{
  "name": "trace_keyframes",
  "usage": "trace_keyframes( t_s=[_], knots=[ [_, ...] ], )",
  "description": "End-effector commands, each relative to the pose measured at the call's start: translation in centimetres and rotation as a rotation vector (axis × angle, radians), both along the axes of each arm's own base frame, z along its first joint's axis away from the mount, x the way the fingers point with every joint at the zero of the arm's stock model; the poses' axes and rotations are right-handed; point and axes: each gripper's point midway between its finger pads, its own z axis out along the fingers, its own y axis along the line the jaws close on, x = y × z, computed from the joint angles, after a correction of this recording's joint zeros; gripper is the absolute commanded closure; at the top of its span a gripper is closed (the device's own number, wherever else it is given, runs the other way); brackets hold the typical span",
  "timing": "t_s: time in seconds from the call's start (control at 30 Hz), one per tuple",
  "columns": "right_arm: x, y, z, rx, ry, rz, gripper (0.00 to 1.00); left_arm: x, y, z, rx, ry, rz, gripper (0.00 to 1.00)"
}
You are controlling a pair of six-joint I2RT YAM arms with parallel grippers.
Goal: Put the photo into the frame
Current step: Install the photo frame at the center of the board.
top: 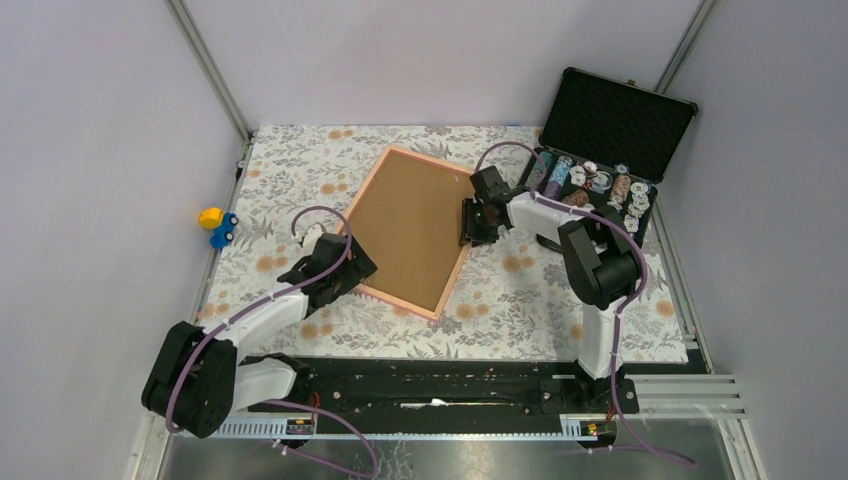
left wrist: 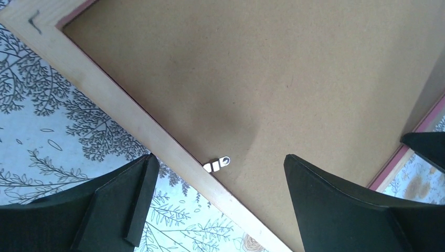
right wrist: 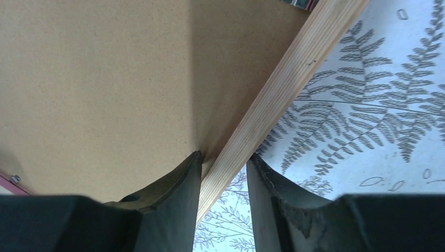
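Your right fingers (right wrist: 178,189) sit closest to the lens. They are closed in on the pale wooden rail of the frame (right wrist: 273,100) from both sides. One tip is against the brown backing board (right wrist: 94,79) and the other is on the outer side, over the fern-print tablecloth (right wrist: 367,115). So your right gripper (right wrist: 224,157) is pinching that rail.

Your left gripper (left wrist: 218,157) hangs with its fingers (left wrist: 126,205) spread wide and nothing between them. It is over the frame's left rail, near the near-left corner, just above a small metal clip (left wrist: 218,164) at the board's edge.

From the top camera you see the frame lying back-up and skewed on the middle of the cloth. An open black case (top: 615,120) stands beyond your right arm. A yellow-and-blue toy (top: 215,227) lies just off the cloth's left edge.
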Motion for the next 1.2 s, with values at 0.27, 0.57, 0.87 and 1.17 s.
trace_keyframes(
  t_s=[0.27,0.57,0.87,1.17],
  knots=[
    [-8.6,8.6,0.2,0.199,0.048,0.044,0.69,5.1,3.4,1.0,0.006,0.024,0.072,0.01],
    [-13.9,14.1,3.6,0.389,-0.045,0.128,0.45,8.9,8.0,2.6,0.063,0.016,0.111,0.01],
    [-9.3,8.6,14.1,0.136,-0.475,0.253,0.00,6.8,8.6,4.9,0.107,-0.059,0.117,0.01],
    [0.7,1.2,14.5,0.009,-0.464,0.077,0.00,3.3,7.0,2.3,0.038,-0.028,0.123,0.01]
  ],
)
